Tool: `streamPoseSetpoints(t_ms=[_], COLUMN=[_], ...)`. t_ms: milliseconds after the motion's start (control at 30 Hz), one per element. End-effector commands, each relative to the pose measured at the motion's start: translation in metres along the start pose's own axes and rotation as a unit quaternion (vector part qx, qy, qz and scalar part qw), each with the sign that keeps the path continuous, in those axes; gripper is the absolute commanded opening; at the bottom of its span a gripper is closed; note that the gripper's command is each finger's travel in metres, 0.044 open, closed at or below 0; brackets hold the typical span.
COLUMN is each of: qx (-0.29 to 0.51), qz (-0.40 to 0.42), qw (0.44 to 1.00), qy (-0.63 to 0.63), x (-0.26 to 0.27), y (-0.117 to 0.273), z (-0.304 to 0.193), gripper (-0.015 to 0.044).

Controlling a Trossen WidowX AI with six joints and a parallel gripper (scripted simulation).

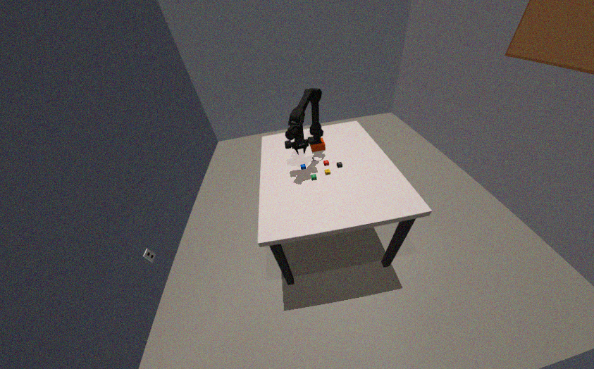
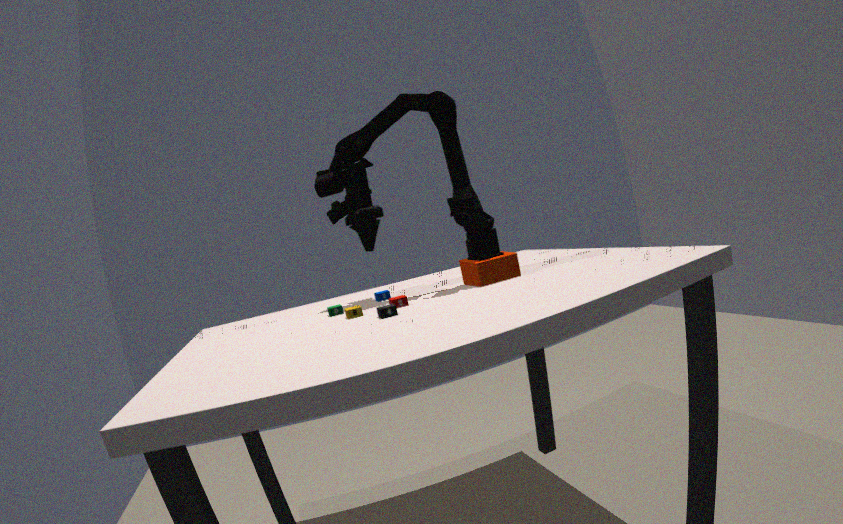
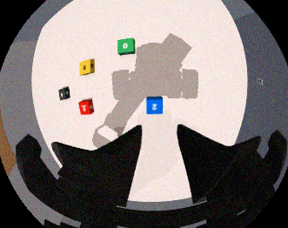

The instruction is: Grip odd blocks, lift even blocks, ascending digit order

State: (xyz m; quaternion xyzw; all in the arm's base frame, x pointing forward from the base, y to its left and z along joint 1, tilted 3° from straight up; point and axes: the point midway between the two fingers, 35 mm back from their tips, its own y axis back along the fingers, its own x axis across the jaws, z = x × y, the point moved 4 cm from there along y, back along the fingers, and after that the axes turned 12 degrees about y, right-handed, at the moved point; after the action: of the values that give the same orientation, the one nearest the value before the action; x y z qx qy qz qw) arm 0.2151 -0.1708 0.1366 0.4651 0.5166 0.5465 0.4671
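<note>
My gripper [image 1: 301, 153] [image 2: 369, 249] [image 3: 160, 128] is raised well above the table, part-way open, with nothing between its fingers. The blue block [image 1: 303, 166] [image 2: 382, 295] [image 3: 154, 105] shows a 2 and rests on the table just ahead of the fingertips in the wrist view. The green block [image 1: 313, 177] [image 2: 335, 310] [image 3: 126, 46] shows a 0. The red block [image 1: 325, 163] [image 2: 398, 301] [image 3: 86, 107] shows a 1. The yellow block [image 1: 327, 172] [image 2: 353, 312] [image 3: 87, 67] has a blurred digit, perhaps 8. The black block [image 1: 339, 164] [image 2: 386, 311] [image 3: 64, 93] has an unreadable digit.
The white table [image 1: 344, 201] [image 2: 248, 364] carries the blocks, spaced apart. The arm stands on an orange base [image 1: 318, 145] [image 2: 490, 269] behind them. The arm's shadow falls around the blue block.
</note>
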Motion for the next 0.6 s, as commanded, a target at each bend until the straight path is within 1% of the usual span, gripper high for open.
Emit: streamPoseSetpoints(t_ms=[0, 267, 333, 567], qx=[0.004, 0.004, 0.004, 0.002], qz=[0.005, 0.005, 0.005, 0.006], qw=[1.0, 1.0, 1.0, 1.0], qy=[0.001, 0.001, 0.001, 0.001], x=[0.002, 0.002, 0.008, 0.079], y=[0.006, 0.006, 0.006, 0.007], z=[-0.002, -0.002, 0.004, 0.059], gripper=[0.012, 0.012, 0.012, 0.012])
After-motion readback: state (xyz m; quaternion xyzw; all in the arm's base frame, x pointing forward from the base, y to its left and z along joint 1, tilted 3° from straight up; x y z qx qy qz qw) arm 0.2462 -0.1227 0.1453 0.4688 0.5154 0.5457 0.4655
